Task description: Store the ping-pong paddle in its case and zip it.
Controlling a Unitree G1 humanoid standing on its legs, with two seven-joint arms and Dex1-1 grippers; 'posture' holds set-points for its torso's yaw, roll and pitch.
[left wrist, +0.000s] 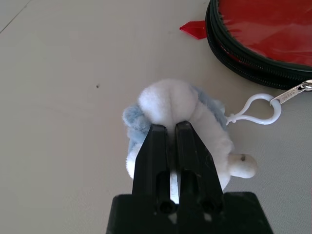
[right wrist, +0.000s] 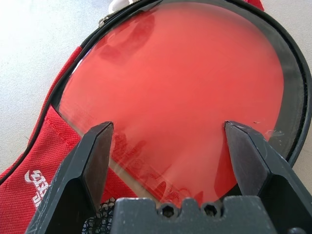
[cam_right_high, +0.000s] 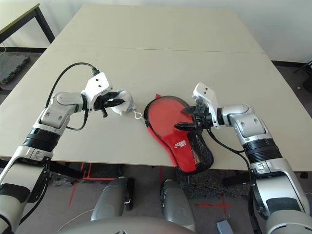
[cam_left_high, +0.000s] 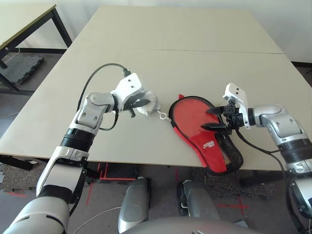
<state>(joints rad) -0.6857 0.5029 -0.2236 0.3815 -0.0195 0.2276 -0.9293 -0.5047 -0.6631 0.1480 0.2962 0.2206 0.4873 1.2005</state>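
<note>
Under right claw [cam_left_high: 213, 118]: paddle [right wrist: 180, 83]

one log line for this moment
left fingers: shut on white plush | right gripper: open over paddle | case: unzipped

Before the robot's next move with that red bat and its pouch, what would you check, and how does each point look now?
1. Ping-pong paddle lies inside the open case: ok.
2. Left gripper shut on the white plush charm: ok.
3. Charm's white clip joined to the zipper pull: ok.
4. Right gripper open over the paddle: ok.
5. Zipper closed: not ok, rim stands open.
6. Handle fully tucked in: cannot tell.
</note>
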